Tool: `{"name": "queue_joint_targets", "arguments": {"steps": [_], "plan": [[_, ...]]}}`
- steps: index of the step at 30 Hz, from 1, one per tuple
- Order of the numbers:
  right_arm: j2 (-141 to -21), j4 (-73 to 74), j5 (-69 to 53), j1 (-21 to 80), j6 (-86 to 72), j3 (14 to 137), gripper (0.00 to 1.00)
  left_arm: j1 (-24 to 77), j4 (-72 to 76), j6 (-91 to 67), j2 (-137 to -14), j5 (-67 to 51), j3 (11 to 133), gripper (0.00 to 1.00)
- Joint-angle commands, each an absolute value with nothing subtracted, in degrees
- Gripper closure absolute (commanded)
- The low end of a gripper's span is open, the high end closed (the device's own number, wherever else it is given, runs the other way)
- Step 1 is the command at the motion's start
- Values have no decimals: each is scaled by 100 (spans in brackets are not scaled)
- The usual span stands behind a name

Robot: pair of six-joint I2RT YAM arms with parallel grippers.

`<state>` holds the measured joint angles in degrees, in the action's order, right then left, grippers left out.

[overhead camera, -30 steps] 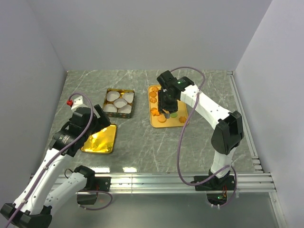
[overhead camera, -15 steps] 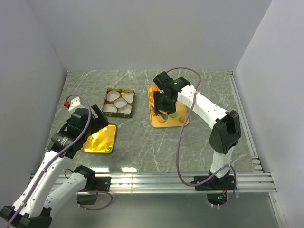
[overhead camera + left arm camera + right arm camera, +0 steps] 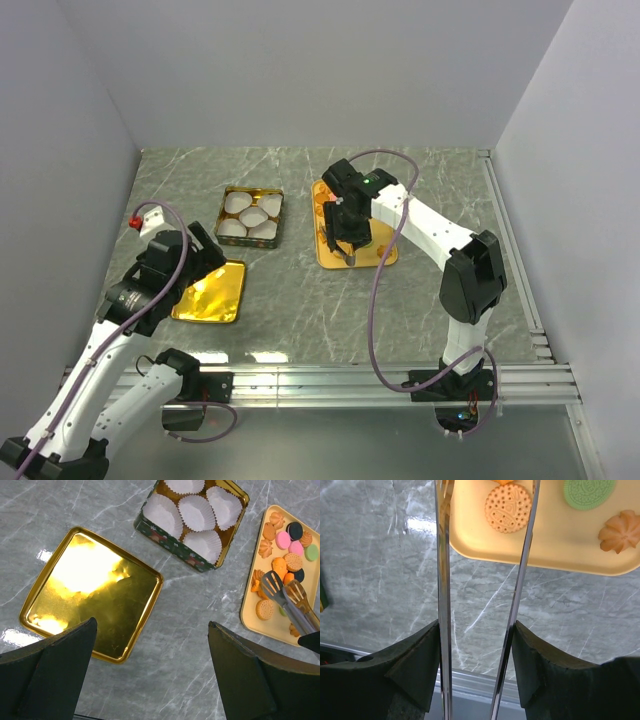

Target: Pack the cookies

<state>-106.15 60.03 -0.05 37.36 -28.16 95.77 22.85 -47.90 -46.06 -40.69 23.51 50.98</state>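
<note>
The right tool (image 3: 476, 630) clamped the handles of a pair of tongs (image 3: 273, 583), its pads pressed against both metal arms. The arms themselves stood apart, and the slotted heads looked empty in the left wrist view. The heads hung over the near end of a yellow tray (image 3: 555, 545) where the cookies (image 3: 292, 561) lay scattered: orange rounds and flower shapes, with a few pink, black and green ones. One round orange biscuit sat on the tray between the lines of the two arms.

To the tray's left stood a square tin (image 3: 170, 542) with white paper cups (image 3: 197, 512), none of which showed a cookie. Nearer the arms lay its gold lid (image 3: 90, 590), flat on the grey marbled table (image 3: 300, 290). The left tool (image 3: 152, 625) hovered above the lid with its fingers spread wide, holding nothing.

The step in hand appeared to be the pick — packing had apparently not begun. The next move would call for lowering the heads around a single biscuit and squeezing gently enough not to crack it. Then would come the lift and the carry across the bare table to a cup — without nudging the neighbours.
</note>
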Motion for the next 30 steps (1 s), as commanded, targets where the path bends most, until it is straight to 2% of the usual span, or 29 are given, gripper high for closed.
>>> {"name": "queue_joint_targets", "arguments": {"steps": [1,19,30], "plan": [[-10635,5932,-95,3779,-2698,9659,38,2312,-4764,-4676,-4017,2505,5150,1],[-10538,5836,-62,3858,-2689,9404,37,2312,-4781,-4711,-4043,2575,5159,1],[-10617,6020,-9,3841,-2611,9809,55,2303,-4799,-4711,-4104,2593,5168,1]]}}
